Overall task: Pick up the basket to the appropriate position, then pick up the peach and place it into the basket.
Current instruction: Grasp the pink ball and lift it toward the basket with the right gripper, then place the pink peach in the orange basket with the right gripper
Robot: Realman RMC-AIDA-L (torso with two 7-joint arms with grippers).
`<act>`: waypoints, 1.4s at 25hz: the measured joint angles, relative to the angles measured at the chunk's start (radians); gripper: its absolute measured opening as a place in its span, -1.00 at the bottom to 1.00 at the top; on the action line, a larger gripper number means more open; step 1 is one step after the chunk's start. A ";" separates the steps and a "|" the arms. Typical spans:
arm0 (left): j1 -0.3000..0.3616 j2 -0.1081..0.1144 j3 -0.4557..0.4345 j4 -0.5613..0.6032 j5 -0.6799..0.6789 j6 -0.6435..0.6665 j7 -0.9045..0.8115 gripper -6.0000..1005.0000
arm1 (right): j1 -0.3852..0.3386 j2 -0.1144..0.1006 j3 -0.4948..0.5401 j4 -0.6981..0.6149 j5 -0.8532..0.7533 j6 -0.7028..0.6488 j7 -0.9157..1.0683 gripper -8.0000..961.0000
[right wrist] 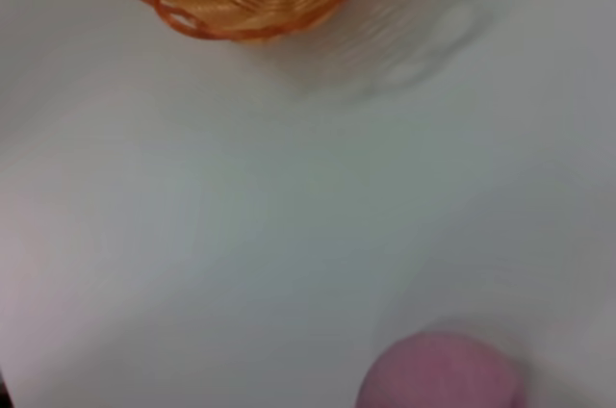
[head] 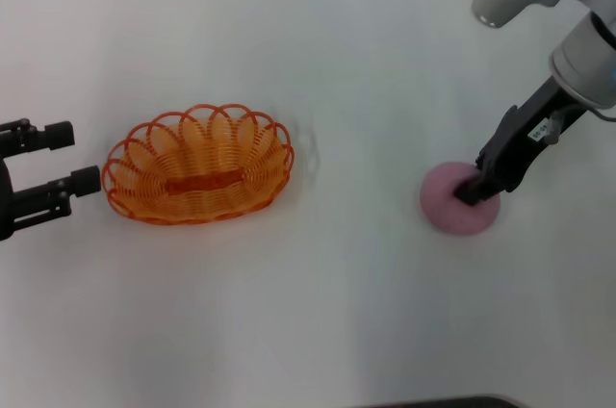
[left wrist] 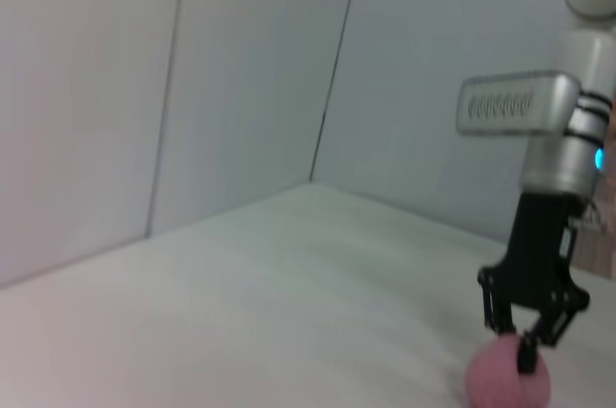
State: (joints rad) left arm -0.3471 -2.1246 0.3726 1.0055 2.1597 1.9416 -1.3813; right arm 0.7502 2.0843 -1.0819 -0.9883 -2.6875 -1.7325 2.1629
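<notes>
Pink peach [head: 452,204] lower right, right gripper [head: 478,184] pressed on top, jaw state unclear — could roll away; left gripper [head: 53,160] spread open beside basket [head: 198,165].

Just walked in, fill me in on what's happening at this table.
The right gripper is down on the round pink peach, its fingers straddling the fruit's top; the peach sits on the white table. The left gripper waits open beside the empty oval orange wire basket, not touching it.
</notes>
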 joint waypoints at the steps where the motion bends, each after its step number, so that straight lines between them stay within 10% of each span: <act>1: -0.001 0.000 0.000 0.001 0.008 0.000 -0.001 0.28 | 0.000 0.000 0.010 -0.006 0.001 -0.003 -0.001 -0.45; 14: -0.001 0.008 0.026 0.118 0.179 0.014 -0.066 0.28 | -0.012 -0.019 0.249 -0.069 0.388 -0.039 -0.129 -0.70; 26: -0.008 0.004 0.048 0.149 0.219 0.014 -0.103 0.28 | 0.069 0.011 0.184 0.331 0.705 0.161 -0.386 -0.79; 35: -0.018 0.002 0.048 0.137 0.220 0.007 -0.105 0.28 | 0.054 0.007 0.166 0.364 0.775 0.185 -0.410 -0.05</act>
State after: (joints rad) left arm -0.3655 -2.1229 0.4203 1.1425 2.3797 1.9487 -1.4865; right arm 0.8037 2.0911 -0.9158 -0.6242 -1.9125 -1.5475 1.7525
